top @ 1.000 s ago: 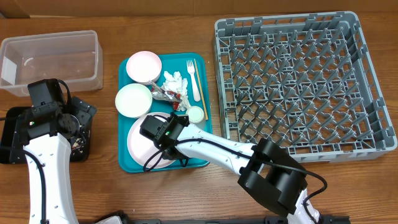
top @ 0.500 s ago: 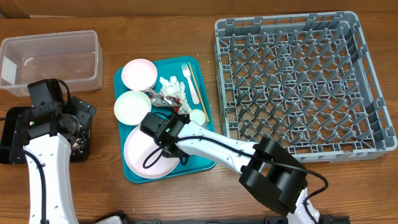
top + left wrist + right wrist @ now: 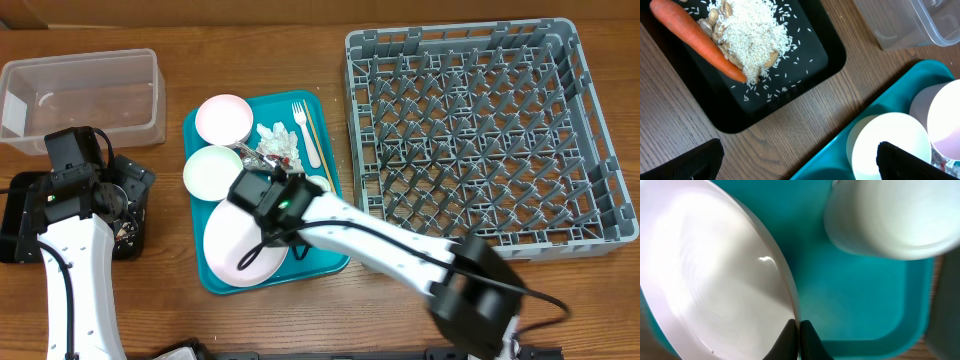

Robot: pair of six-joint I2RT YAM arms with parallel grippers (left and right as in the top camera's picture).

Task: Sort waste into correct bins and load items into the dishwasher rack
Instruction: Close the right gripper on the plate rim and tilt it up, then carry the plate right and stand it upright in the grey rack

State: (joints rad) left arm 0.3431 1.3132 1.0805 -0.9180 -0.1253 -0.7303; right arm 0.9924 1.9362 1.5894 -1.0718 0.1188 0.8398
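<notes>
My right gripper (image 3: pixel 284 226) (image 3: pixel 799 330) is shut on the rim of the white plate (image 3: pixel 236 251) (image 3: pixel 715 280), which tilts up off the teal tray (image 3: pixel 325 262) (image 3: pixel 860 305). The small white cup (image 3: pixel 318 185) (image 3: pixel 885 220) stands just beyond it. Two bowls (image 3: pixel 223 118) (image 3: pixel 213 170), crumpled napkins (image 3: pixel 278 133), a red-and-silver wrapper (image 3: pixel 272 155), the fork (image 3: pixel 305 131) and the stick (image 3: pixel 314 130) lie on the tray. My left gripper (image 3: pixel 133 205) (image 3: pixel 800 160) hangs open over the wood between the black tray (image 3: pixel 805 70) and the near bowl (image 3: pixel 890 145). The carrot (image 3: pixel 695 40) and rice (image 3: pixel 750 35) lie in the black tray.
The clear tub (image 3: pixel 80 95) (image 3: pixel 920 25) stands at the back left. The grey dishwasher rack (image 3: pixel 480 130) fills the right side, close beside the teal tray. My right arm reaches across the table's front to the tray.
The right jaws closed on the plate's rim and raised that edge. The teal tray slid toward the front and turned a little. The left arm stayed still.
</notes>
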